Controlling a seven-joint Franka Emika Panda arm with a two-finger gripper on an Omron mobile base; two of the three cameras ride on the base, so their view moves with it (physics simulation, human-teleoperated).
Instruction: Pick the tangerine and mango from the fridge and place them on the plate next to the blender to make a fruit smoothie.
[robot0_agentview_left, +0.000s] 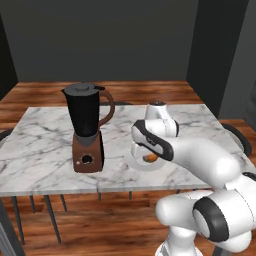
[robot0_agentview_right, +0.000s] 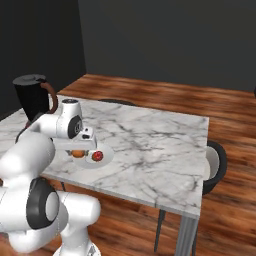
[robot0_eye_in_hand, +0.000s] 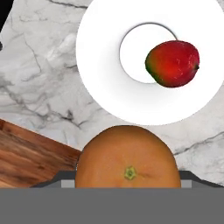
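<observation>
Hand view: tool (robot0_eye_in_hand: 127, 186) clamped on tangerine (robot0_eye_in_hand: 127, 157), held above plate (robot0_eye_in_hand: 105, 74) edge. Mango (robot0_eye_in_hand: 173, 63) rests on plate. Blender (robot0_agentview_left: 86, 127) stands near plate on marble surface (robot0_agentview_right: 160, 145).

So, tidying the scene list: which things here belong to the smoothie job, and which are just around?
Job: tangerine in the gripper, mango on the plate, blender.
Around: marble table, chair.
</observation>
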